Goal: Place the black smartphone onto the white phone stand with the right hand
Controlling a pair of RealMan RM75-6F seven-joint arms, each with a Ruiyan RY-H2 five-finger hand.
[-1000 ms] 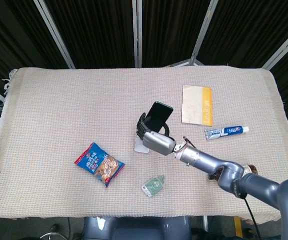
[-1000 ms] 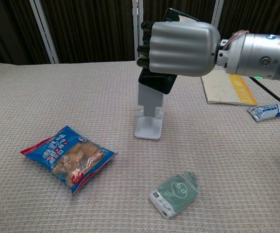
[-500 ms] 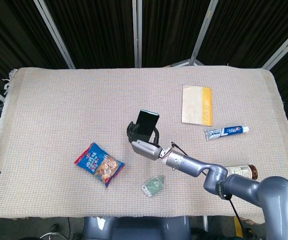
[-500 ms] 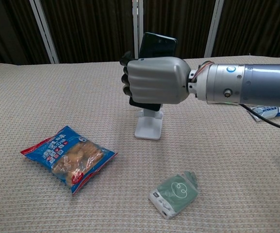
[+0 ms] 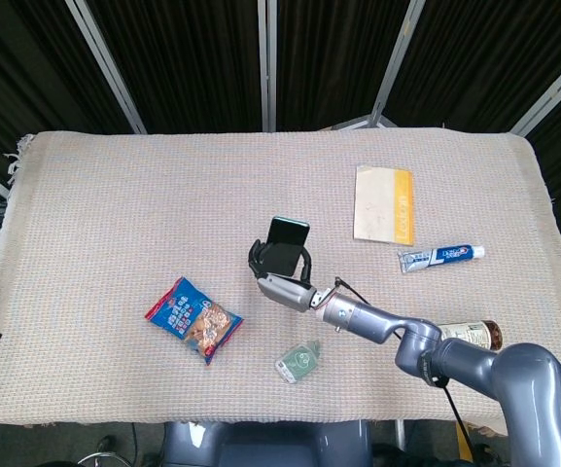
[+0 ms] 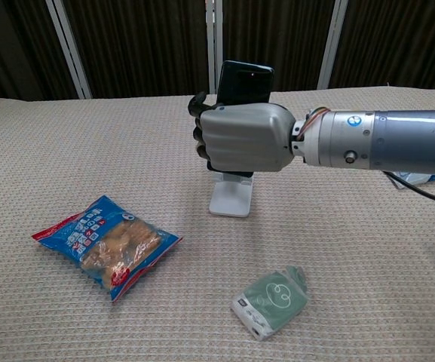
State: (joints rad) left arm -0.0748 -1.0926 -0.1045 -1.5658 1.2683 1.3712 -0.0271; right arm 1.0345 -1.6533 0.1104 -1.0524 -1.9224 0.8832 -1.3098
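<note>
Above stand (image 6: 231, 197): right hand (image 6: 246, 139) grips smartphone (image 6: 243, 81).

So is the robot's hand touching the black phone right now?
Touching. In the chest view the right hand has its fingers wrapped around the black phone, which sticks up out of the grip above the white stand.

Your right hand (image 6: 243, 139) fills the room over the stand (image 6: 231, 199), its fingers wrapped around the phone (image 6: 243, 81). To its left the cloth is bare out to the snack bag (image 6: 105, 244). The green packet (image 6: 271, 300) lies nearer you, the booklet (image 5: 385, 203) and toothpaste (image 5: 439, 256) well apart on the right.
</note>
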